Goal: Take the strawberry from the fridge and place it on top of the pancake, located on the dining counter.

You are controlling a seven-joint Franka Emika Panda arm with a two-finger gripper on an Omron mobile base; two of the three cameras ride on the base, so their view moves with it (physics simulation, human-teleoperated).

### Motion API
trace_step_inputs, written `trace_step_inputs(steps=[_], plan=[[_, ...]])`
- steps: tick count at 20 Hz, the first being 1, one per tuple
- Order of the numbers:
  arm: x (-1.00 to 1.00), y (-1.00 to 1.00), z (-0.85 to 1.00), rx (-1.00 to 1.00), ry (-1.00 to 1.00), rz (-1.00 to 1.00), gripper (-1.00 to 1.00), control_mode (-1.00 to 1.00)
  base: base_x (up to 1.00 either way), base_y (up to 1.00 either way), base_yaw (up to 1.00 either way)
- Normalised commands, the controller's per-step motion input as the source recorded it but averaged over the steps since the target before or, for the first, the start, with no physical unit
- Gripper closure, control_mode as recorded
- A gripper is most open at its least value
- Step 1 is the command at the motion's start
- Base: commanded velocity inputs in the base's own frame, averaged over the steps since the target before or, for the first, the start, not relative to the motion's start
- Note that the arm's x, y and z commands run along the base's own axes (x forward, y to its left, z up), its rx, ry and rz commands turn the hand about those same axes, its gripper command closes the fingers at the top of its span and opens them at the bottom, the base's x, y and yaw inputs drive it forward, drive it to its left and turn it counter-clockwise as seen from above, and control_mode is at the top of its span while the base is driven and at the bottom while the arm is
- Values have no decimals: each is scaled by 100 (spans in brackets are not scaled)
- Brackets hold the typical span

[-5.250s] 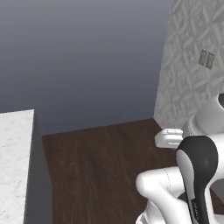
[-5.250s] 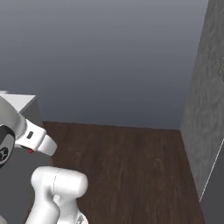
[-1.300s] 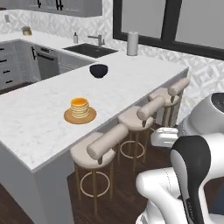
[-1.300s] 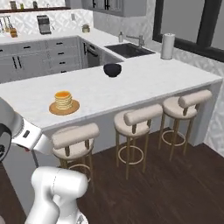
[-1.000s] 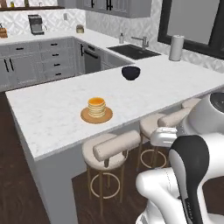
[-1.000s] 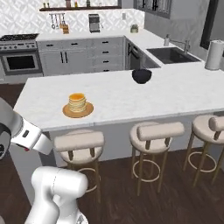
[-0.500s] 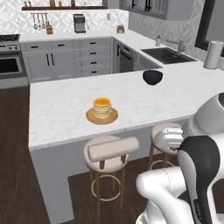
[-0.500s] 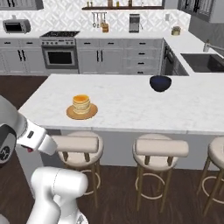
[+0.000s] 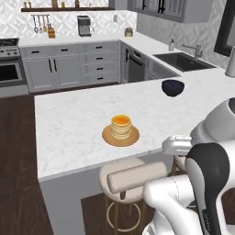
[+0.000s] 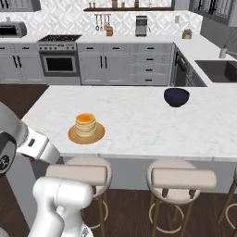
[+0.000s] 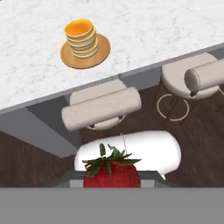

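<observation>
The strawberry (image 11: 112,171), red with green leaves, sits at the bottom of the hand view with my gripper (image 11: 112,180) shut on it, above a stool and the floor. The pancake (image 9: 121,126) (image 10: 85,124) (image 11: 80,37) is an orange-tan stack on a brown plate (image 9: 109,137), near the front edge of the white marble dining counter (image 9: 69,119) (image 10: 148,125) (image 11: 144,26). In the hand view the pancake lies well beyond the berry, to the upper left. The fridge is out of view.
A dark blue bowl (image 9: 173,87) (image 10: 176,96) stands farther back on the counter. Round padded stools (image 9: 137,176) (image 10: 183,178) (image 11: 101,109) line the counter's near side. Grey wall cabinets, a stove (image 10: 58,58) and a sink (image 9: 183,61) lie behind.
The whole picture has shifted as the base drove and turned: from a dark wall to the dining counter, whose pancake now sits nearer and more central. Things on the counter have not moved.
</observation>
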Motion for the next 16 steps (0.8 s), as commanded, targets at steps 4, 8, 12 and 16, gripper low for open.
trace_step_inputs(steps=[4, 8, 12, 16], plan=[[0, 0, 0, 0, 0, 0, 100, 100, 43, 50, -2], [0, 0, 0, 0, 0, 0, 100, 100, 44, 18, 0], [0, 0, 0, 0, 0, 0, 100, 100, 52, 4, 0], [0, 0, 0, 0, 0, 0, 100, 100, 71, 0, 0]])
